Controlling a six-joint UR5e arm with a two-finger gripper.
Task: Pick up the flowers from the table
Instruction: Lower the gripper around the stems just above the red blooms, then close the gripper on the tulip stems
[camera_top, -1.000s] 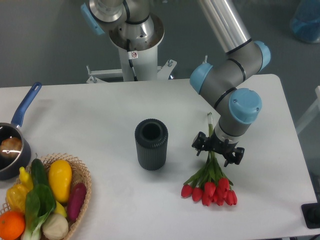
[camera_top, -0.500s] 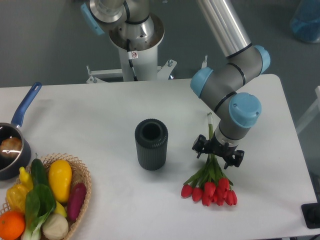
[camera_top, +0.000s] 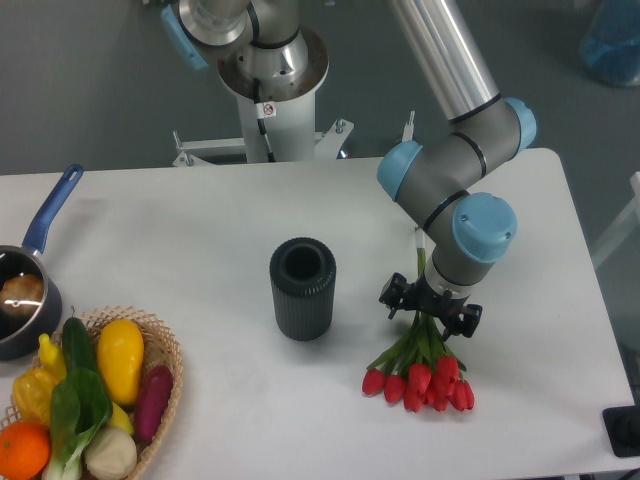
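The flowers (camera_top: 420, 378), a bunch of red tulip buds with green leaves, lie on the white table (camera_top: 200, 220) at the front right, buds toward the front edge. Their thin green stems run back under my gripper (camera_top: 430, 312) and a stem end shows behind the wrist. My gripper points straight down over the stems just behind the leaves. Its jaws look spread to either side of the stems. The fingertips themselves show below the gripper body. The bunch rests flat on the table.
A black ribbed cylinder vase (camera_top: 302, 288) stands upright left of the gripper. A wicker basket (camera_top: 165, 345) of vegetables sits at the front left corner, with a blue-handled pot (camera_top: 25, 300) behind it. The robot base (camera_top: 270, 90) is at the back edge.
The gripper and wrist have lowered slightly over the stems. The flowers have stayed in the same place on the table.
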